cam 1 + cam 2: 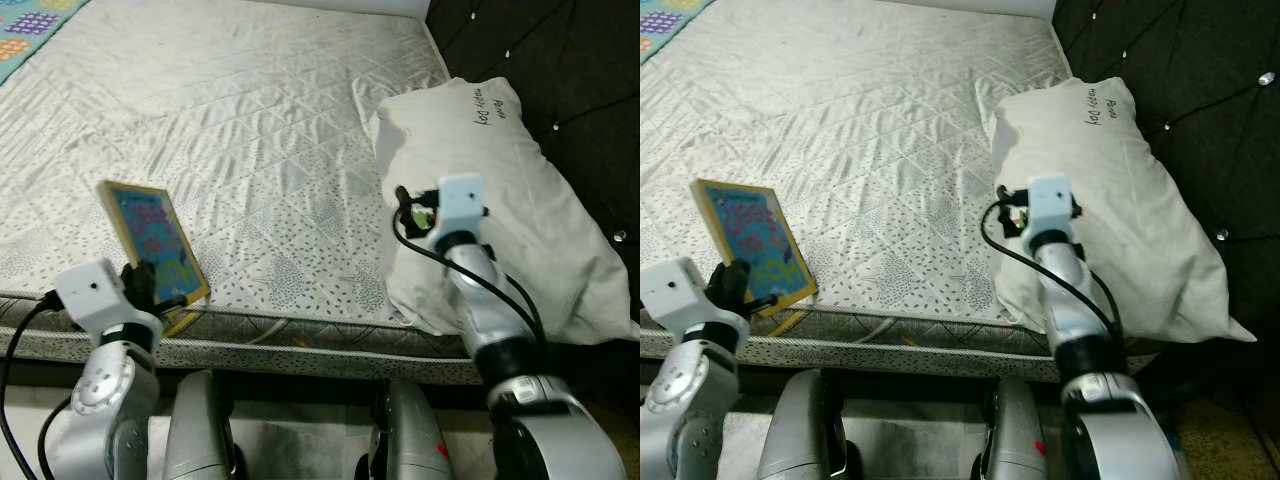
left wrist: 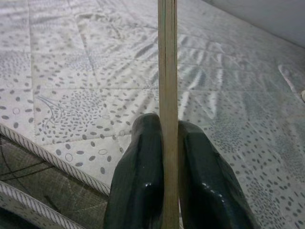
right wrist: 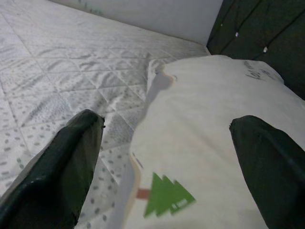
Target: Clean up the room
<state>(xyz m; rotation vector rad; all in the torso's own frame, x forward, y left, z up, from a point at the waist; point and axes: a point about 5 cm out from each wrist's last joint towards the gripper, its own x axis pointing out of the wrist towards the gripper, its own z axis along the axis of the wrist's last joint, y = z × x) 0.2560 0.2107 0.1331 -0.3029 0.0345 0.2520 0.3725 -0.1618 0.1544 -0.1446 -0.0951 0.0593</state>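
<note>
In the left eye view, your left gripper [image 1: 150, 285] pinches a book at the mattress [image 1: 230, 130] edge. In the left wrist view, both fingers [image 2: 138, 186] clamp its thin edge. In the right wrist view, your right gripper [image 3: 167, 157] is spread wide over the pillow [image 3: 214, 143].

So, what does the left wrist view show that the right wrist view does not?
Left wrist view: the left end effector shut on the thin edge of a book, near the mattress's piped edge.
Right wrist view: the right end effector open over a white pillow with a green tree label, beside the dark headboard.
Both: the quilted mattress.
</note>
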